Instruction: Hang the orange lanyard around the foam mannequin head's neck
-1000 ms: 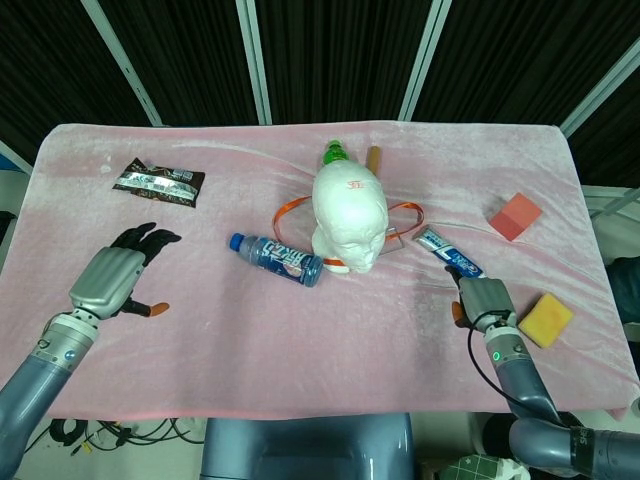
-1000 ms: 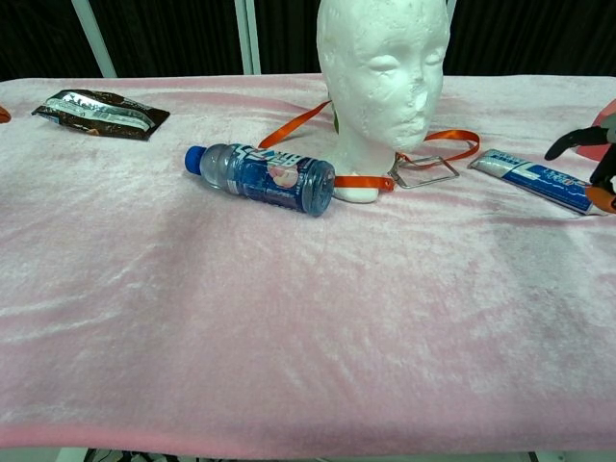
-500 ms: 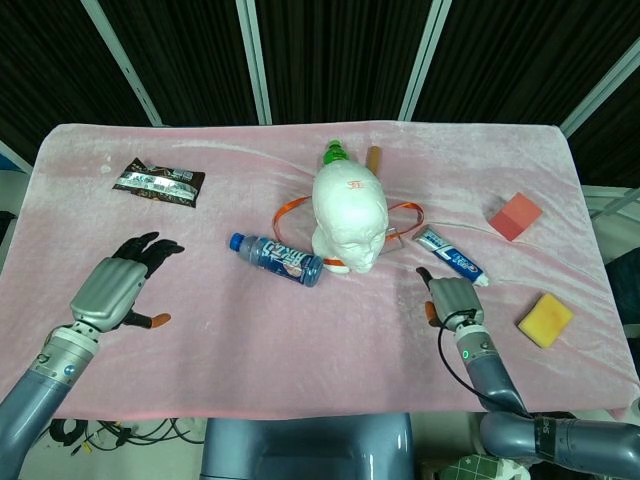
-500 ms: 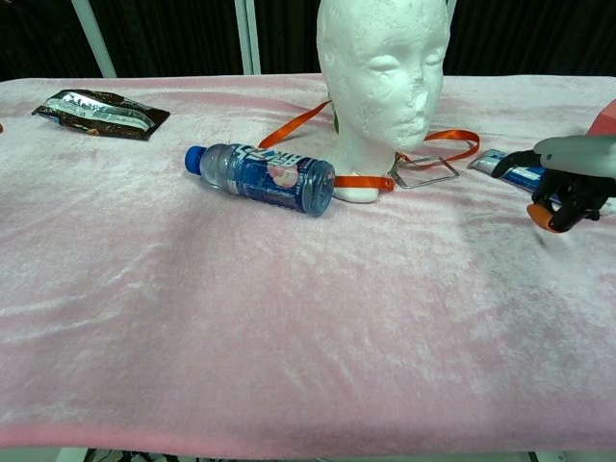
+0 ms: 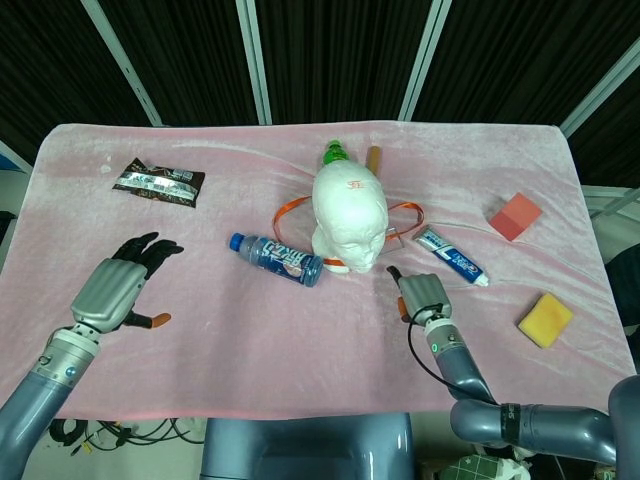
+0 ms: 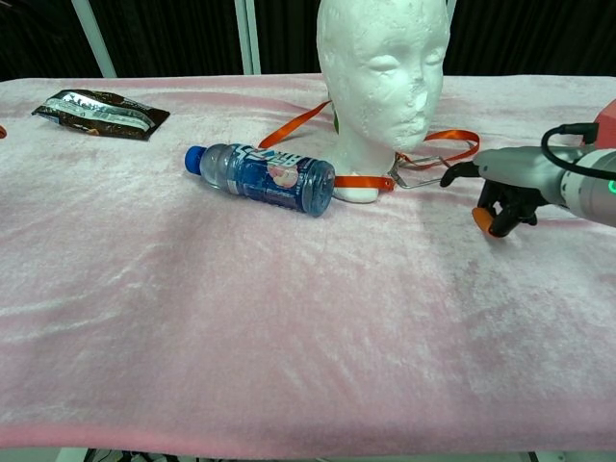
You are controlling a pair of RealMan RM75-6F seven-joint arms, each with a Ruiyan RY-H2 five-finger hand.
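The white foam mannequin head (image 5: 350, 213) (image 6: 383, 82) stands upright mid-table. The orange lanyard (image 5: 404, 209) (image 6: 454, 141) lies on the pink cloth, looping round the foot of the neck, with its metal clip (image 6: 424, 171) to the right of the base. My right hand (image 5: 420, 293) (image 6: 507, 181) hovers low just right of the clip, one fingertip pointing at it, thumb apart, nothing held. My left hand (image 5: 120, 284) hovers far to the left with its fingers spread and empty; the chest view does not show it.
A blue water bottle (image 5: 275, 257) (image 6: 266, 178) lies against the base's left side. A toothpaste tube (image 5: 450, 254), a red block (image 5: 515, 216) and a yellow sponge (image 5: 545, 319) are to the right. A snack packet (image 5: 158, 181) lies back left, a green-capped bottle (image 5: 335, 152) behind the head.
My right hand has slid left across the cloth, from beside the toothpaste tube to just short of the lanyard clip. The left hand has shifted only slightly.
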